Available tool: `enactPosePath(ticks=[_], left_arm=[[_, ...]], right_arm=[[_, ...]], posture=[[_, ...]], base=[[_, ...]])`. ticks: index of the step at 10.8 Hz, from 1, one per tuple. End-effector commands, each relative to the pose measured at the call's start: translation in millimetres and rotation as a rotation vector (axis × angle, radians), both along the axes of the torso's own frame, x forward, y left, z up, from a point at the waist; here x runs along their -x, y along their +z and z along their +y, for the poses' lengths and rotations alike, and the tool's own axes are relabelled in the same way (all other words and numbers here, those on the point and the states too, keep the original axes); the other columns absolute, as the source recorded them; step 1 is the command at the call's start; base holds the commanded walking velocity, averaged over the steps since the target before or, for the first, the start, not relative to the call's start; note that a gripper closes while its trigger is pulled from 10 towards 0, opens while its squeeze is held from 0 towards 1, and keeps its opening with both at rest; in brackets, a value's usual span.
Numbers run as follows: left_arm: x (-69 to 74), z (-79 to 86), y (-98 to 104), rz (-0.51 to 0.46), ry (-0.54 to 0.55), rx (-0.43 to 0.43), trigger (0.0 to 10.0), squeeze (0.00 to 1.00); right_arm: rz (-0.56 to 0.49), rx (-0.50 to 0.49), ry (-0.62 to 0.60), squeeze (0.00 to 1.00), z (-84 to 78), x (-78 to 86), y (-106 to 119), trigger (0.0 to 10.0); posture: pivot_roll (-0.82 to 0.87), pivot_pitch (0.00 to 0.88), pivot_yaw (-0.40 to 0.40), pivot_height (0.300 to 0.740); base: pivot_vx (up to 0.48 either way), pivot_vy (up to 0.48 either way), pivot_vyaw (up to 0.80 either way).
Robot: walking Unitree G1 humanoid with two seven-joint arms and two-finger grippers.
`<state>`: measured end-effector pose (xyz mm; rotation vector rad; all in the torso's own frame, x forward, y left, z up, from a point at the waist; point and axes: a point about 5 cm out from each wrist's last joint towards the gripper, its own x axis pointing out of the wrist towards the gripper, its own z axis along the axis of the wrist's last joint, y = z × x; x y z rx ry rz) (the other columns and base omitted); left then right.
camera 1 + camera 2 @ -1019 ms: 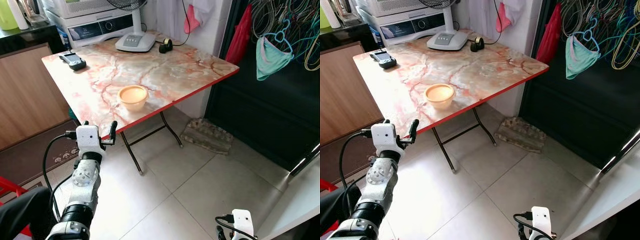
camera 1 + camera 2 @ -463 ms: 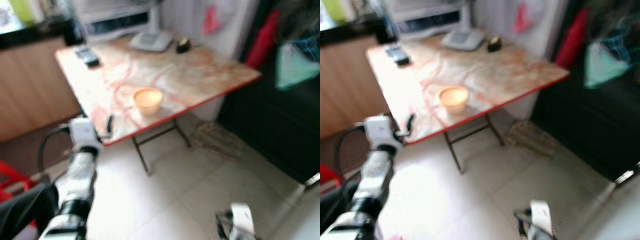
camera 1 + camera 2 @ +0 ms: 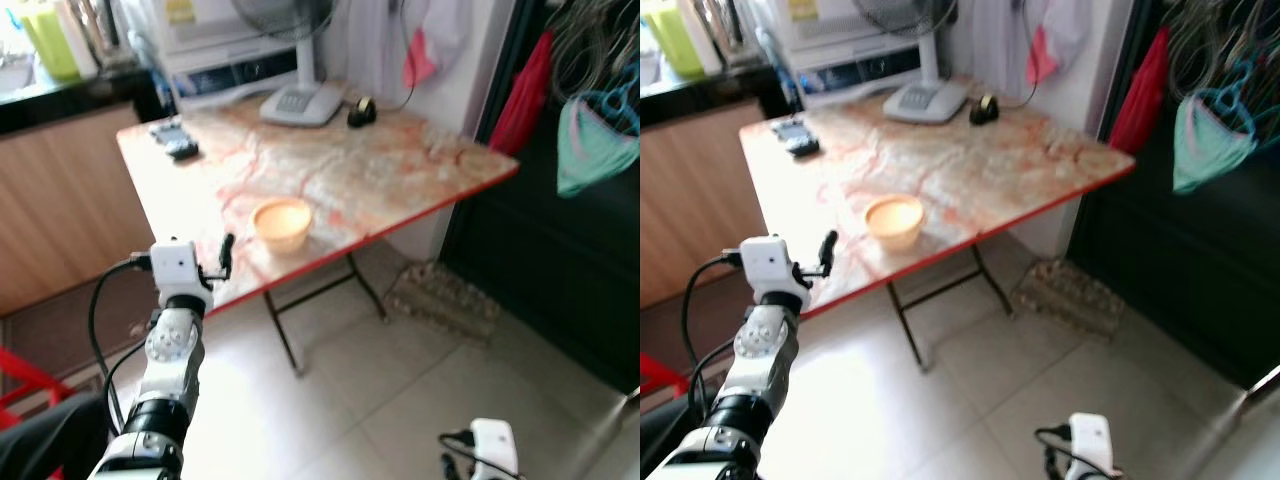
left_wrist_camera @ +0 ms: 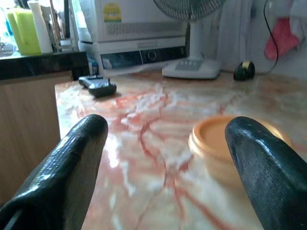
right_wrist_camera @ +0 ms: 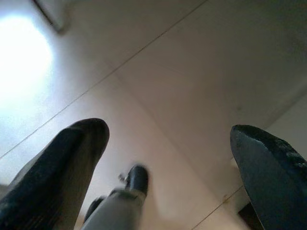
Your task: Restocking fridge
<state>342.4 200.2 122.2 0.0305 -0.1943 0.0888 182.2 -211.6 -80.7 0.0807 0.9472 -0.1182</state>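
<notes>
Left gripper [image 4: 165, 158] fingers spread before the round orange plastic bowl [image 3: 281, 222] near the marble-patterned table [image 3: 380, 170] edge; risked shoving it off

R hand [image 5: 168, 158] fingers [image 5: 62, 167] spread wide, nothing btwn, above pale tiled floor [image 5: 182, 67].

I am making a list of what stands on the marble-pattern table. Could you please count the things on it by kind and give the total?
Bowl, orange: 1
Fan base, white: 1
Dark handheld device, near the far left corner: 1
Tape roll, small and dark, beside the fan base: 1
Total: 4
The left pincer, open, is at the near table edge, short of the bowl.
</notes>
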Motion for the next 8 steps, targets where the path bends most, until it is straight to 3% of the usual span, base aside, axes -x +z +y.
enactPosePath(ticks=[1,8], left_arm=[[-1.5,9.0,6.5,-0.011,0.025,0.006,10.0,0.0],[-2.3,11.4,5.5,0.001,0.031,0.07,10.0,0.0]], right_arm=[[-0.017,-0.028,0.006,0.0,10.7,-6.9,1.5,10.0],[-0.011,-0.028,0.007,0.0,10.3,-6.0,1.0,10.0]], posture=[[0.08,0.0,-0.008,0.74],[0.08,0.0,-0.008,0.74]], base=[[0.307,0.0,0.0],[0.297,0.0,0.0]])
